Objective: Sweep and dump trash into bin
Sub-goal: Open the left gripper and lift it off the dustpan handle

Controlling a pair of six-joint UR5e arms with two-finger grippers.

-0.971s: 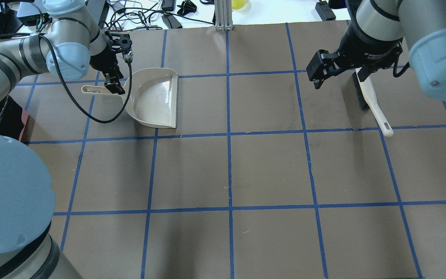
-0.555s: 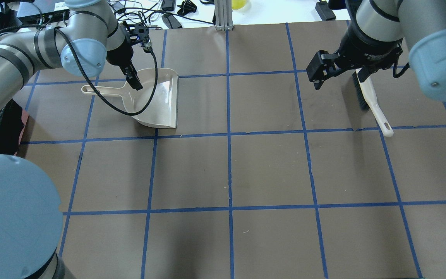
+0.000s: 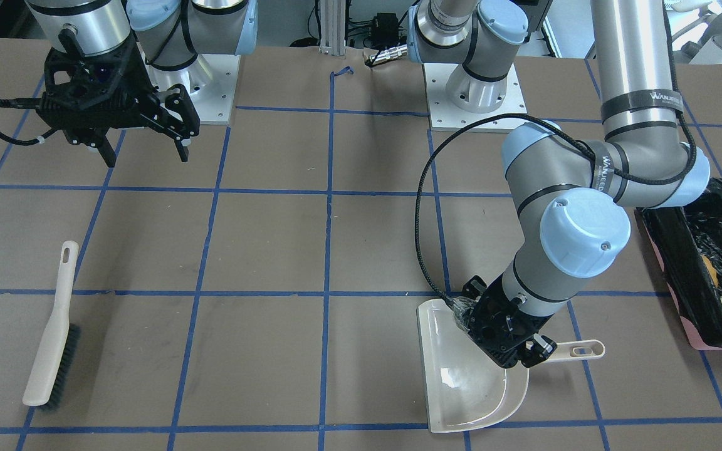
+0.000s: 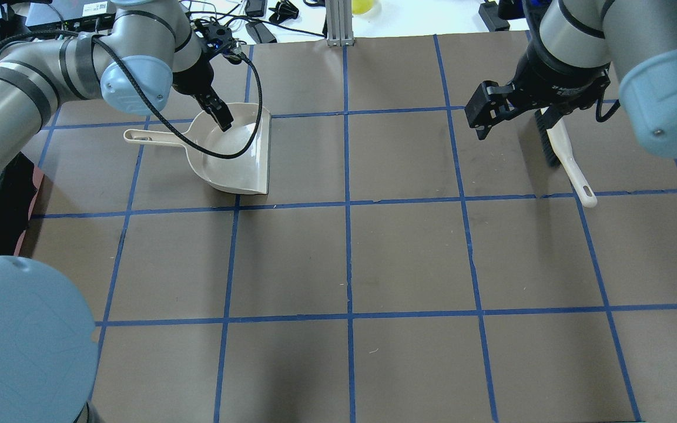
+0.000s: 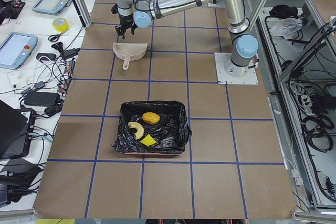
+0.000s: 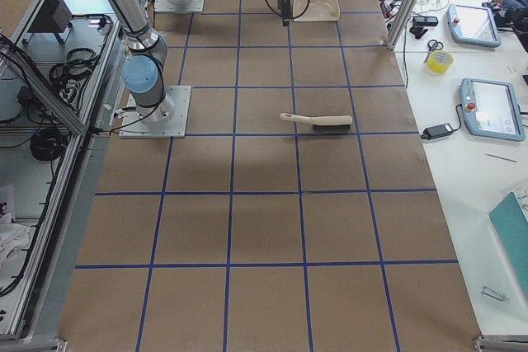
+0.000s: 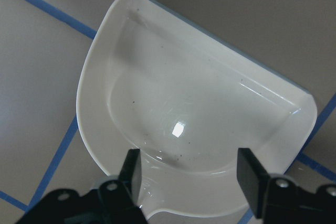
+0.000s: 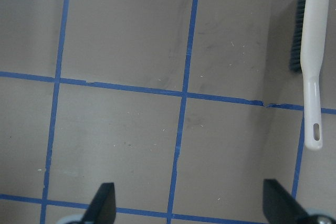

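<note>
Plainly spread — left gripper [image 7: 189,170] over dustpan [image 7: 173,77], empty.

One camera sits behind the robot, over its shoulders, looking forward and down on the table [image 4: 409,258]; a second faces it from the far side, steeply down; both share the dustpan [image 4: 244,173] and the brush [image 4: 567,158], sides mirrored; two high cameras at the table's left and right ends each take in only part of its length, the left one nearest the bin [image 5: 178,129]; each wrist camera looks straight down from close by, left on the dustpan, right on the brush.
</note>
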